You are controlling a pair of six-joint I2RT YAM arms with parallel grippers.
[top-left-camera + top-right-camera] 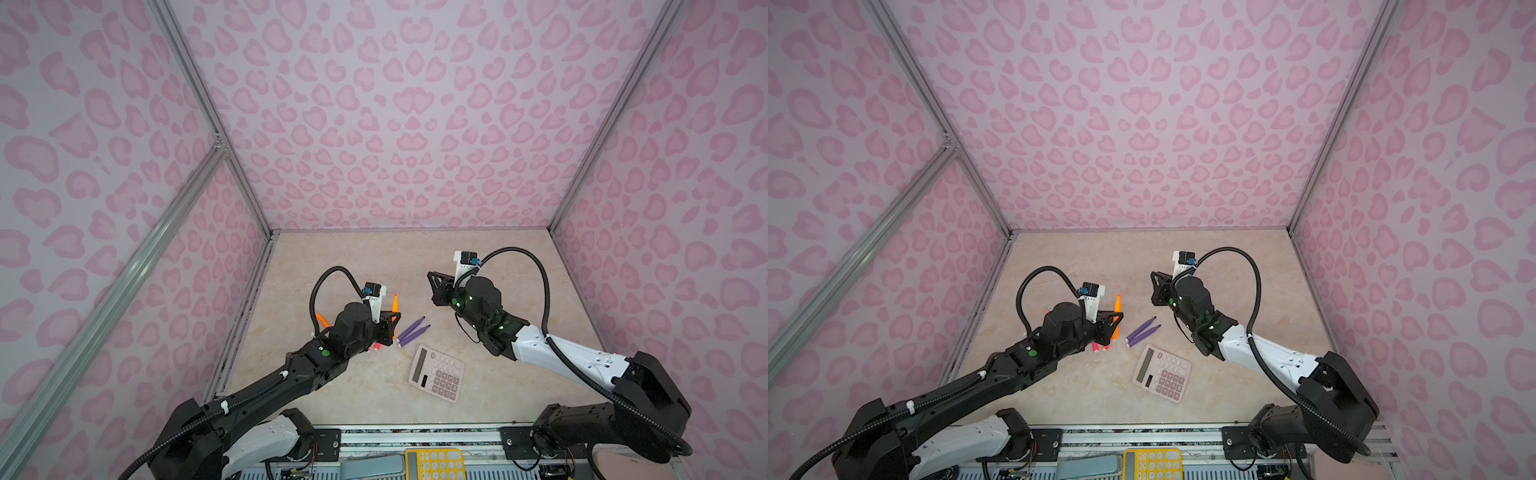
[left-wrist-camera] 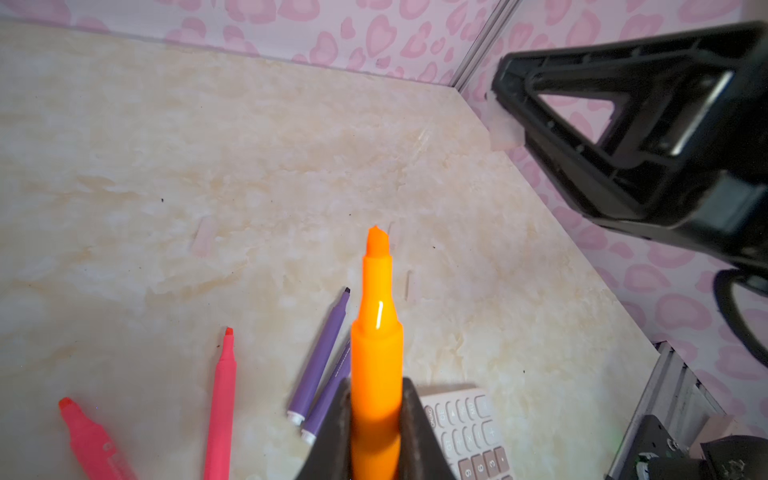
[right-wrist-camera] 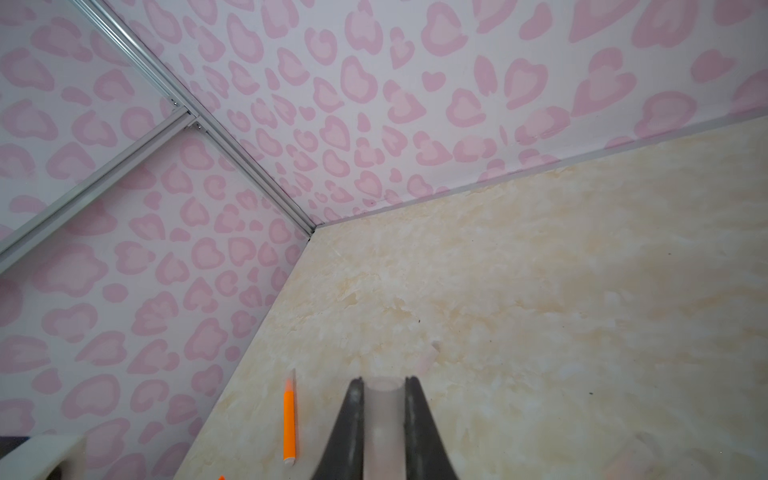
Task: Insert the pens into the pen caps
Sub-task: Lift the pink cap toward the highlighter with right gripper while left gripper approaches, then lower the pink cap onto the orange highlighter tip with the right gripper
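Note:
My left gripper point(image 2: 376, 386) is shut on an orange pen point(image 2: 376, 324), whose bare tip points away from the jaws; in both top views the gripper point(image 1: 398, 318) point(image 1: 1121, 316) hovers left of centre. My right gripper point(image 3: 382, 384) point(image 1: 431, 277) is shut on a clear pen cap point(image 3: 382, 432), open end outward, a short way right of the pen tip. On the table lie another orange pen point(image 3: 289, 424), two purple pens point(image 1: 411, 330) point(image 2: 320, 357) and two pink-red pens point(image 2: 220, 407). Faint loose caps point(image 2: 203, 237) point(image 3: 428, 361) lie on the marble.
A pinkish calculator point(image 1: 438, 374) point(image 1: 1163, 374) lies in front of the purple pens. Pink patterned walls with metal frame bars close in the table on three sides. A yellow calculator point(image 1: 434, 463) sits below the front rail.

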